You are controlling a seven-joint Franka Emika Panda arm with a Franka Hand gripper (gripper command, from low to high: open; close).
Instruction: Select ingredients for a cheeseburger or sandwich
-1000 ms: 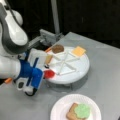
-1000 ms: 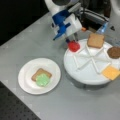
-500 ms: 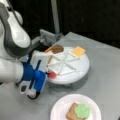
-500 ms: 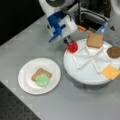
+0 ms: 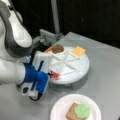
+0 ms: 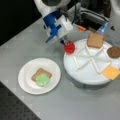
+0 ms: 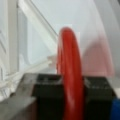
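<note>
Red disc (image 7: 69,72) sits edge-on between the jaws in the wrist view, pinched across its two flat faces w/ most of the rim sticking up past the black pads (image 7: 46,88); in a front view the same red disc (image 6: 69,47) hangs under the gripper (image 6: 65,43) right at the near-left rim of the white divided tray (image 6: 82,75), and in a front view it shows as a red sliver (image 5: 54,74) at the tray edge beside the blue-and-white gripper (image 5: 51,74). Judging by looks: thin, stiff plastic toy, v. light, smooth so prob. a bit slippery; a grip across the faces near the middle, not near one edge as here, seems the safest hold, since an off-centre pinch could let it pivot. Outward from there: on the tray, toast square (image 6: 95,40) in a far compartment, dark brown patty (image 6: 114,52) at a front view's right, yellow-orange cheese square (image 6: 111,72) nearer the bottom right; patty (image 5: 57,48) and cheese (image 5: 78,51) also visible. Right beside the tray, the white paper plate (image 6: 26,82) already carries a toast square (image 6: 40,73) w/ the green wavy leaf (image 6: 43,80) on top, so the sandwich is part built: base and leaf down, no disc on it yet. All on a grey tabletop (image 6: 30,45).
</note>
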